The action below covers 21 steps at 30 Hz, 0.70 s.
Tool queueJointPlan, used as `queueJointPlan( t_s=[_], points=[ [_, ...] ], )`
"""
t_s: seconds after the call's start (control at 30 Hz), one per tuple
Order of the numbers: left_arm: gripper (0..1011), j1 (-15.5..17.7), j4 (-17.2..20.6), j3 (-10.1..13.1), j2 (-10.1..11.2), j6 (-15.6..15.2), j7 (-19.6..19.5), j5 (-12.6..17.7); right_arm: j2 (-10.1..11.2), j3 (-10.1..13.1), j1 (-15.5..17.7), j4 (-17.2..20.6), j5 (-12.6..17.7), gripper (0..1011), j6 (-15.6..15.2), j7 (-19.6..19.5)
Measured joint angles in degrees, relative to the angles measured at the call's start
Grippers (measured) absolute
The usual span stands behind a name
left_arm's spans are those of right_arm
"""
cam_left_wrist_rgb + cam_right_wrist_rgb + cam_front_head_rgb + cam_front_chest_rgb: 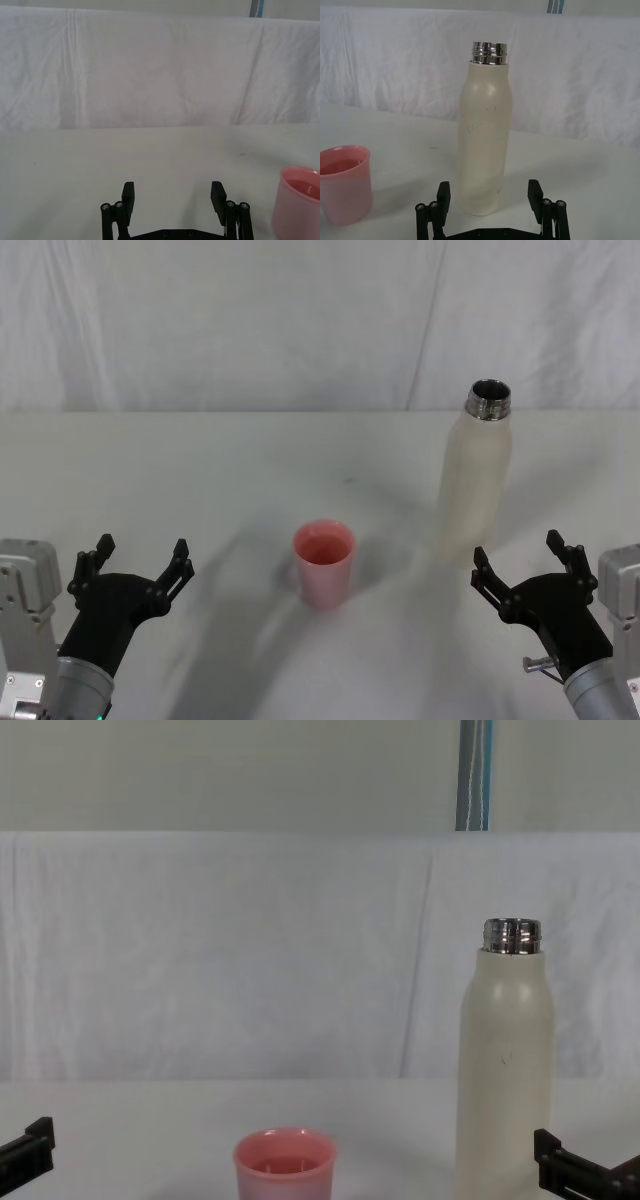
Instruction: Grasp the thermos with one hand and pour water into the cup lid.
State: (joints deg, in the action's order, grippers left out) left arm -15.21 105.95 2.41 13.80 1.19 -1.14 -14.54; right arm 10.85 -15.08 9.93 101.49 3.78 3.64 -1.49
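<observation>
I see the white worktop (200,470) with the thermos (473,485) standing upright at the right, its steel neck uncapped. My right gripper (520,562) sits just in front of it, jaws wide and empty. My left gripper (135,562) rests near-left, also wide. Between them stands the cup lid (323,562), upright.

White table (200,480); creased white cloth backdrop (220,950); blue strip (474,775), perhaps pole.

thermos (505,1070) base cut off | cup lid (285,1166) bottom cut off
</observation>
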Motion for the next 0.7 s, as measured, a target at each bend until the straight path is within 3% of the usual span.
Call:
queueJointPlan(
  t_s=[0.7],
  points=[
    [1001, 0.0, 0.0, 0.0, 0.0, 0.0, 0.0, 0.0, -0.01, 0.04, 0.0, 0.01, -0.01, 1000, 0.01, -0.01]
  ],
)
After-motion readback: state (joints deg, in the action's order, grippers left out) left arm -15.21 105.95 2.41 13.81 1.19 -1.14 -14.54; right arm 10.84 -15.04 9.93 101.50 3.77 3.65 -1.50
